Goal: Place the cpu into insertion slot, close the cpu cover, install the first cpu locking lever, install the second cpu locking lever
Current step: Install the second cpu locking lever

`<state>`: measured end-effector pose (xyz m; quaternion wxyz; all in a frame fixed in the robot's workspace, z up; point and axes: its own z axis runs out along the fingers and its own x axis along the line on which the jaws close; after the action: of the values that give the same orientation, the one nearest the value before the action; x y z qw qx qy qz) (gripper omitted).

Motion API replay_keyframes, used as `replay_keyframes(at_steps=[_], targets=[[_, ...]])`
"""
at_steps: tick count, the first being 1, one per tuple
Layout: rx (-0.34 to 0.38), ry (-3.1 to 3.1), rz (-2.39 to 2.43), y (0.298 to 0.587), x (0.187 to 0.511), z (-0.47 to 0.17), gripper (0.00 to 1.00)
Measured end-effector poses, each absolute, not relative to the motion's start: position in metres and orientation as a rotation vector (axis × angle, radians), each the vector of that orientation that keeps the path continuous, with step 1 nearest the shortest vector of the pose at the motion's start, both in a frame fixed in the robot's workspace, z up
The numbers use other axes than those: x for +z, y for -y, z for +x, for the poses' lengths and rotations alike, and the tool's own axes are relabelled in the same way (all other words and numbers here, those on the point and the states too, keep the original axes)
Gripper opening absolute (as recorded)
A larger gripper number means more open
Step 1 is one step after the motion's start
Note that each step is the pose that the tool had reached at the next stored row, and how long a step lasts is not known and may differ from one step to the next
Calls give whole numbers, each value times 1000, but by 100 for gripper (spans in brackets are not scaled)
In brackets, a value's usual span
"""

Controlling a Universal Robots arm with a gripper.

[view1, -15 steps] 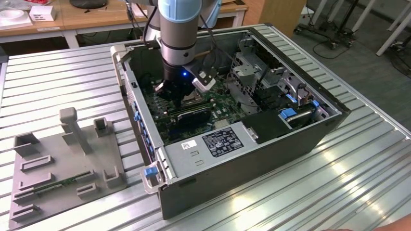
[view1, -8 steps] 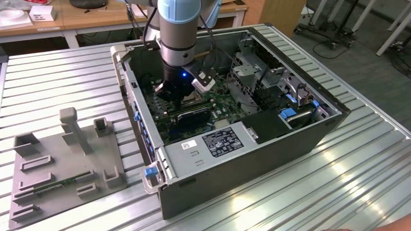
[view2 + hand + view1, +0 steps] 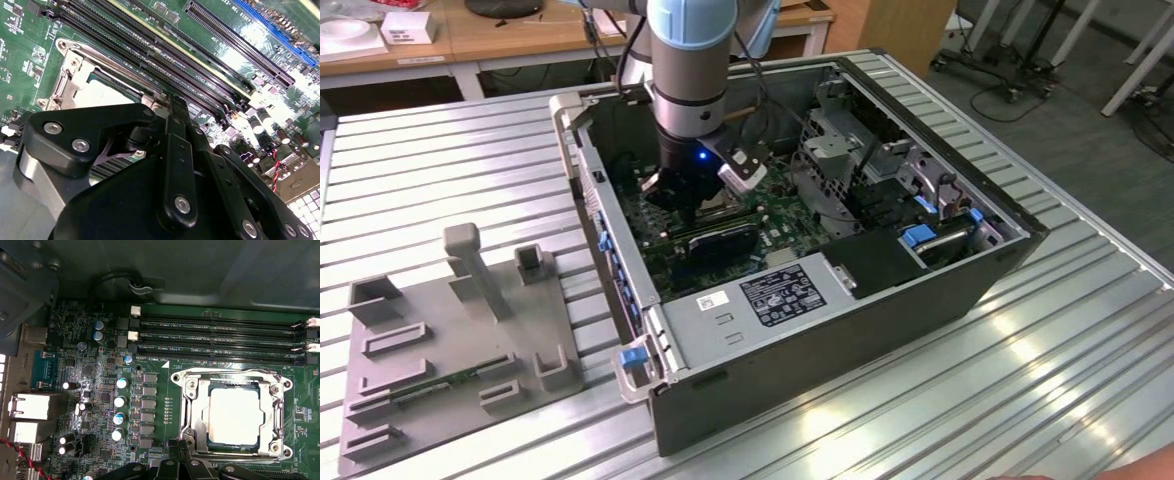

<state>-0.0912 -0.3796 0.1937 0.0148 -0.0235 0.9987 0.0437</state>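
Note:
The cpu (image 3: 233, 415), a pale metal square, lies flat in the insertion slot (image 3: 278, 446) on the green board. The cpu cover (image 3: 227, 382), a silvery frame with a square window, lies down around it. Thin metal levers run along the socket's edges; I cannot tell whether they are latched. My gripper (image 3: 180, 445) is shut, holds nothing, and has its black tip at the socket's near edge. In the second wrist view the gripper (image 3: 172, 102) stands right next to the cover (image 3: 75, 75) and partly hides the cpu (image 3: 107, 82). In the exterior view the gripper (image 3: 683, 195) reaches down into the open case.
Long black memory slots (image 3: 220, 335) run beside the socket, and capacitors (image 3: 120, 400) stand on its other side. The computer case (image 3: 854, 300) lies open on a slatted metal table (image 3: 440, 170). A grey fixture plate (image 3: 454, 340) sits at the exterior view's left.

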Motion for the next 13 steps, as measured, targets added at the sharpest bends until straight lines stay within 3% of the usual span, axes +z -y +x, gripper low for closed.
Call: replay_keyframes(at_steps=[13], targets=[[136, -3108, -73, 381, 194, -91, 10]])
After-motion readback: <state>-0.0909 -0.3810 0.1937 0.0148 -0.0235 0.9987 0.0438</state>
